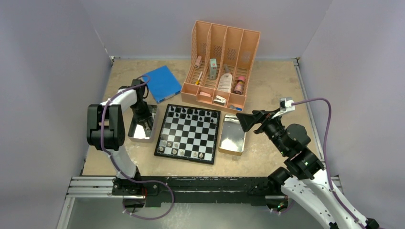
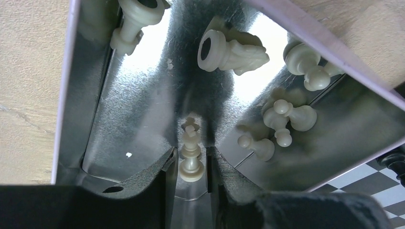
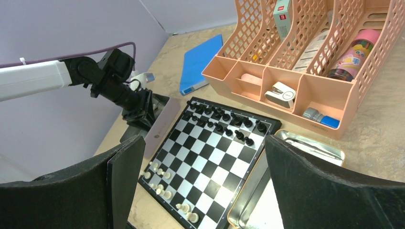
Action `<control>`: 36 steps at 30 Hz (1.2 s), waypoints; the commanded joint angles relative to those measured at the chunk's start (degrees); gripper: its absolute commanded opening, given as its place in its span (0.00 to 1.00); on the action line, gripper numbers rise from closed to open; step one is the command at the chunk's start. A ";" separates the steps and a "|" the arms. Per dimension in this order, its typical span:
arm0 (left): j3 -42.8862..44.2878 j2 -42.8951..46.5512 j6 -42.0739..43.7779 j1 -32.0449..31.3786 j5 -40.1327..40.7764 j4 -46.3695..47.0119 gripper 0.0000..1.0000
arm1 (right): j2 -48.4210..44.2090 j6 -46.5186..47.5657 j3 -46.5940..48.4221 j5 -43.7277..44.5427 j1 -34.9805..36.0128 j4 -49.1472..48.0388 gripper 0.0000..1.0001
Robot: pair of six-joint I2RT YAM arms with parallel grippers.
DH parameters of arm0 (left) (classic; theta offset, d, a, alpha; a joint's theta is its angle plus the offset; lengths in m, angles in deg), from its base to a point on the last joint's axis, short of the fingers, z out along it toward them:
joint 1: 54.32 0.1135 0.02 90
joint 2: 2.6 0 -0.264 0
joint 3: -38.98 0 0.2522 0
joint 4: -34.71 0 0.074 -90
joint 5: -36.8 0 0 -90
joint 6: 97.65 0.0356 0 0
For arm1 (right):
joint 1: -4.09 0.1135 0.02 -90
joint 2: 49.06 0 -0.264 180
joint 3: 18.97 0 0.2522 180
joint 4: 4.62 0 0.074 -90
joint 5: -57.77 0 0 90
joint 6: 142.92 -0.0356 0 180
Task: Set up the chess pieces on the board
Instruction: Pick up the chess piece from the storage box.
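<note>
Left wrist, glossy ivory chess piece point(image 2: 191, 168) between left gripper's fingers, not yet gripped, right gripper point(image 3: 205, 148) gaping empty

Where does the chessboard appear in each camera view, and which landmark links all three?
Top external: the board lies mid-table.
Left wrist: only its corner, bottom right.
Right wrist: centre, reaching the lower edge.
Shared landmark: the tray holding white pieces, beside the board.

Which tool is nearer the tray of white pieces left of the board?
Left. The left tool is down in that tray, its fingers flanking a white piece. The right tool hovers open across the board, beside the other tray.
</note>
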 commanded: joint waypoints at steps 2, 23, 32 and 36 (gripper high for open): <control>0.06 -0.60 1.16 0.29 0.24 0.03 0.28 | -0.11 0.69 1.38 0.26 0.15 -1.77 0.98; -0.52 2.01 0.27 0.29 -1.15 -2.17 0.32 | -0.04 0.77 1.59 1.01 0.15 -1.91 0.98; -2.40 2.81 0.35 0.29 -2.76 -1.45 0.27 | -0.02 0.78 1.48 0.94 0.19 -1.96 0.98; -2.42 3.94 0.43 0.29 -2.76 -1.53 0.26 | -0.01 0.75 1.48 1.09 0.15 -1.83 0.98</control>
